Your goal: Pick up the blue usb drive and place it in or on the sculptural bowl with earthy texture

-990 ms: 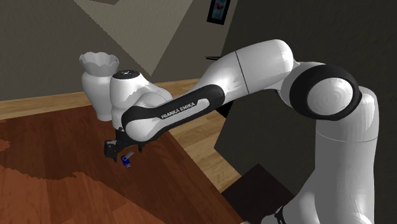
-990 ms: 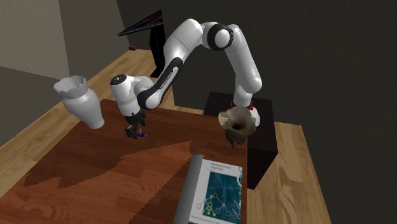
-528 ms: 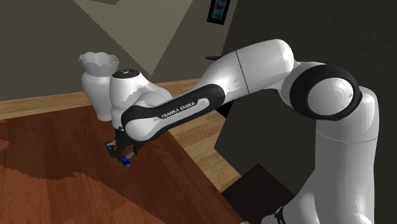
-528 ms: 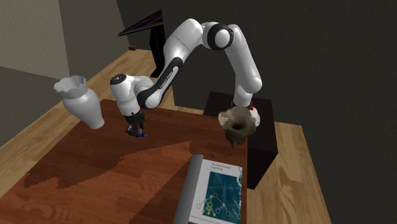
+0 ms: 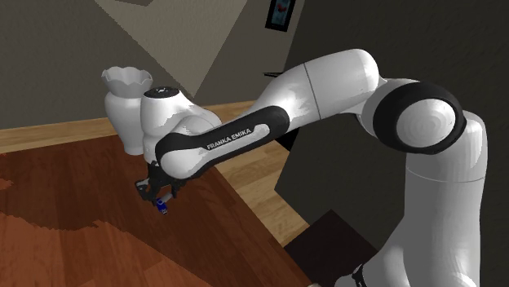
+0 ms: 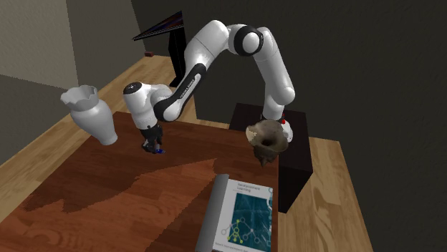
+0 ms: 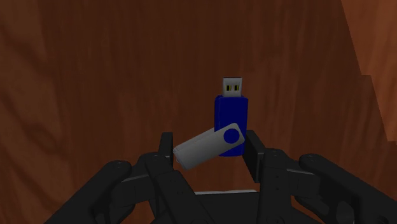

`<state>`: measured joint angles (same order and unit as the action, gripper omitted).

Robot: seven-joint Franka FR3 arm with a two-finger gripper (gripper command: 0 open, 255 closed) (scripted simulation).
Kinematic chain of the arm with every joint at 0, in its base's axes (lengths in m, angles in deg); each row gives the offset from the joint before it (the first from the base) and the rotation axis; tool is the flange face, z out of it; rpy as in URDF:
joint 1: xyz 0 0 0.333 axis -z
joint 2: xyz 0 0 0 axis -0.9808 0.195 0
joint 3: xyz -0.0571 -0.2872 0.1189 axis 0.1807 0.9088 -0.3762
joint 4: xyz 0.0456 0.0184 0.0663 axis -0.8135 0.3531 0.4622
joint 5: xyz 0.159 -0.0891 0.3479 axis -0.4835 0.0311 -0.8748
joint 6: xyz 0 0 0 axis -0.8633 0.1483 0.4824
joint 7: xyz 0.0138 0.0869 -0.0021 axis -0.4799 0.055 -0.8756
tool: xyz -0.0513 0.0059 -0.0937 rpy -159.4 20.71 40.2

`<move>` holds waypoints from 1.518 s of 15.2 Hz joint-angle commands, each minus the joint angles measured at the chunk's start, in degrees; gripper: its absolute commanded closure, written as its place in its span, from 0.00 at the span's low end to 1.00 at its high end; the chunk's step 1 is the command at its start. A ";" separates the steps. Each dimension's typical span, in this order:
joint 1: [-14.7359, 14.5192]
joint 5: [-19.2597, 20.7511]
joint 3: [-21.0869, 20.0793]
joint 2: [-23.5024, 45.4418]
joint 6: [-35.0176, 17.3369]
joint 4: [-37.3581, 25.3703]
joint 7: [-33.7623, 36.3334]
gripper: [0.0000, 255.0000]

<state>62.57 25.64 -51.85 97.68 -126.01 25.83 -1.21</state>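
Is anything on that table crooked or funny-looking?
Yes. The blue USB drive on the wooden table, between the open fingers of the gripper, has its grey swivel cover swung out at a slant, not lined up with its body, leaving the plug bare. Nothing looks spilled or broken.

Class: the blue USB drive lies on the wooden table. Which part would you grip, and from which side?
Grip the blue body of the USB drive across its two long sides, probably nearer the metal plug, coming straight down from above: it lies flat on the table, and its grey swivel cover sticks out sideways at the other end.
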 commanded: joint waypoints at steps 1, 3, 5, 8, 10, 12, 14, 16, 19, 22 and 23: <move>0.15 -0.38 -0.24 -0.79 1.00 -0.17 -0.19 1.00; 0.30 -0.79 -0.48 -1.62 2.16 -0.56 -0.44 1.00; 0.45 -1.18 -0.71 -2.41 3.34 -0.99 -0.69 1.00; 0.64 -1.75 -1.02 -3.53 5.15 -1.75 -1.04 1.00; 0.74 -2.10 -1.21 -4.23 6.37 -2.33 -1.26 1.00; 0.84 -2.45 -1.39 -4.89 7.62 -2.96 -1.48 1.00; 0.92 -2.77 -1.55 -5.52 8.88 -3.65 -1.68 1.00; 0.99 -3.08 -1.70 -6.10 10.16 -4.39 -1.88 1.00; 1.07 -3.51 -1.90 -6.90 12.12 -5.62 -2.16 1.00; 1.11 -3.89 -2.07 -7.60 14.12 -6.98 -2.41 1.00; 1.12 -4.00 -2.13 -7.81 14.79 -7.47 -2.48 1.00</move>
<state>63.64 21.80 -53.92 90.17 -111.93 18.78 -3.55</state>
